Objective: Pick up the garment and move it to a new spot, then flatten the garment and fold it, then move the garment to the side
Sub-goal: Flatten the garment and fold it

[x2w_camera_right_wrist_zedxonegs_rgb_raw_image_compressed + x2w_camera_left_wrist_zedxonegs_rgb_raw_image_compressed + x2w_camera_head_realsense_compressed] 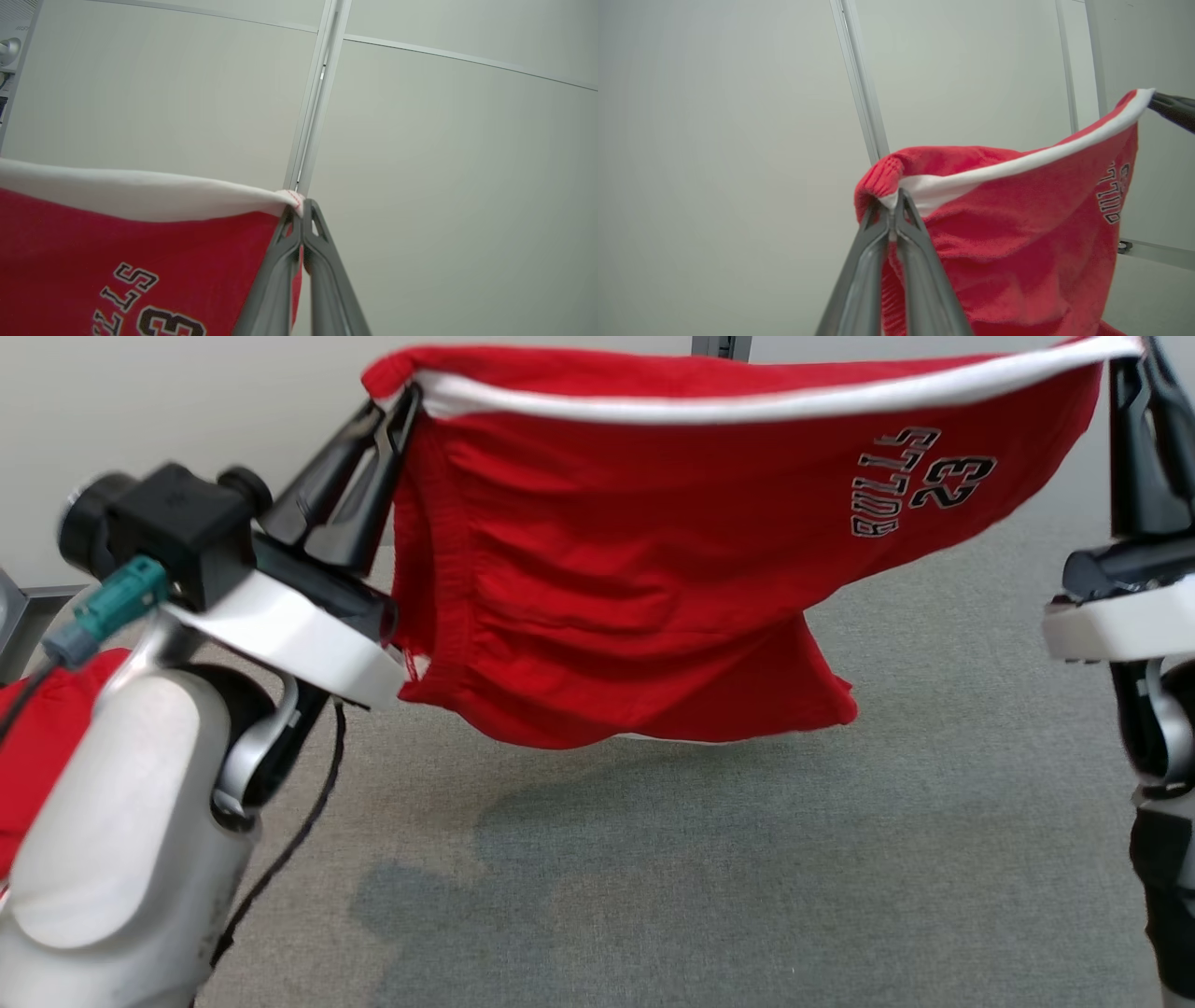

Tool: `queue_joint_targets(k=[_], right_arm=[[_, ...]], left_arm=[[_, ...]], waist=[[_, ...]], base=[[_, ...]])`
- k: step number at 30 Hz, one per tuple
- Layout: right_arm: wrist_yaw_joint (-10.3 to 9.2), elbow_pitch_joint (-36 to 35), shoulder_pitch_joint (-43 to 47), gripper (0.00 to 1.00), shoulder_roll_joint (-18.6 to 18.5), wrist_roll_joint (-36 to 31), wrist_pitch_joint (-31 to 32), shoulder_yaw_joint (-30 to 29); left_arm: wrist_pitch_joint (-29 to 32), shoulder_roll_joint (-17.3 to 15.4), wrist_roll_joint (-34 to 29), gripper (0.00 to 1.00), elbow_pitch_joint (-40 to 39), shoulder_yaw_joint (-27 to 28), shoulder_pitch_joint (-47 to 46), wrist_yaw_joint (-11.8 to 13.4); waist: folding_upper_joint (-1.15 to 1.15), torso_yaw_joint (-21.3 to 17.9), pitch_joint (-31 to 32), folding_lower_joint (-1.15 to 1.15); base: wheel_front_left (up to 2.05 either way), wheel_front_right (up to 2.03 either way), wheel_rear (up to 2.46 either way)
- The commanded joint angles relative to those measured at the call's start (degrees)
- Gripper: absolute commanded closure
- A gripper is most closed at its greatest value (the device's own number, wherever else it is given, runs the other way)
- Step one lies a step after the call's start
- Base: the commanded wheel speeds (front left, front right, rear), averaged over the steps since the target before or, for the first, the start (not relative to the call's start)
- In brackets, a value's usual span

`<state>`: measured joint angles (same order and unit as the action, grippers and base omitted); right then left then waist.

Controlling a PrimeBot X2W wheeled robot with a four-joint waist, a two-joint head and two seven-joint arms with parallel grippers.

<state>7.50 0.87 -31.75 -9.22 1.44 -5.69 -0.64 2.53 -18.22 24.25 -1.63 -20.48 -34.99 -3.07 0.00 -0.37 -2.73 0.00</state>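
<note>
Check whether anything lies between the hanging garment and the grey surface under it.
Nothing visible does. The garment hangs stretched between the left tool and right tool, above bare grey surface bearing just its shadow. Another red cloth shows at far left, off to the side.

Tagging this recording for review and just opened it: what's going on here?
The robot holds a red garment with white trim up above the grey surface, stretched between its two arms. The left end effector is shut on one upper corner, and the right end effector is shut on the opposite, white-trimmed corner. The cloth hangs loose below that top edge, its lettering turned sideways. It has not yet been laid flat or folded.
</note>
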Motion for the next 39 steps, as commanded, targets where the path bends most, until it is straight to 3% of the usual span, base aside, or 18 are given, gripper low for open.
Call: queue_joint_targets(k=[1, 7, 12, 18, 26, 32, 39], right_arm=[[-0.01, -0.5, -1.1, 1.0, -0.7, 0.4, 0.8, 0.1], [-0.01, 1.0, -6.2, 1.0, -1.7, 3.0, 2.8, 2.4], [-0.01, 6.2, -15.5, 1.0, -2.6, 5.4, 4.2, 5.0], [-0.01, 16.5, -30.5, 1.0, -2.9, 7.5, 3.8, 6.9], [-0.01, 35.6, -45.7, 1.0, 0.6, 10.8, -0.5, 6.1], [-0.01, 47.4, -46.7, 1.0, 3.2, 12.0, -3.6, 7.6], [-0.01, 60.2, -38.8, 1.0, 5.3, 14.8, -7.0, 10.8]], left_arm=[[0.6, -0.6, 0.1, 1.0, -0.4, 0.4, -1.7, -0.4], [1.1, -1.5, 1.5, 1.0, -0.3, 1.2, -6.6, -1.6], [0.6, -1.4, 5.2, 1.0, 3.8, 2.7, -13.5, -3.0], [-2.8, 0.1, 6.5, 1.0, 14.7, 2.1, -26.2, -4.0], [-11.0, 4.0, 7.0, 1.0, 35.5, -0.2, -40.4, -4.4], [-14.5, 7.0, 8.9, 1.0, 48.5, -2.1, -40.6, -4.4], [-16.5, 11.3, 15.4, 1.0, 60.2, -4.8, -31.5, -4.4]], waist=[[0.0, 0.0, -0.1, 0.0], [0.0, -0.5, -3.3, 0.0], [0.0, -0.7, -9.2, 0.0], [0.0, -0.3, -15.7, 0.0], [0.0, 0.0, -18.9, 0.0], [0.0, -0.4, -19.7, 0.0], [0.0, -0.3, -20.9, 0.0]], base=[[0.0, 0.0, 0.0], [0.0, 0.0, 0.0], [0.0, 0.0, 0.0], [0.0, 0.0, 0.0], [0.0, 0.0, 0.0], [0.0, 0.0, 0.0], [0.0, 0.0, 0.0]])
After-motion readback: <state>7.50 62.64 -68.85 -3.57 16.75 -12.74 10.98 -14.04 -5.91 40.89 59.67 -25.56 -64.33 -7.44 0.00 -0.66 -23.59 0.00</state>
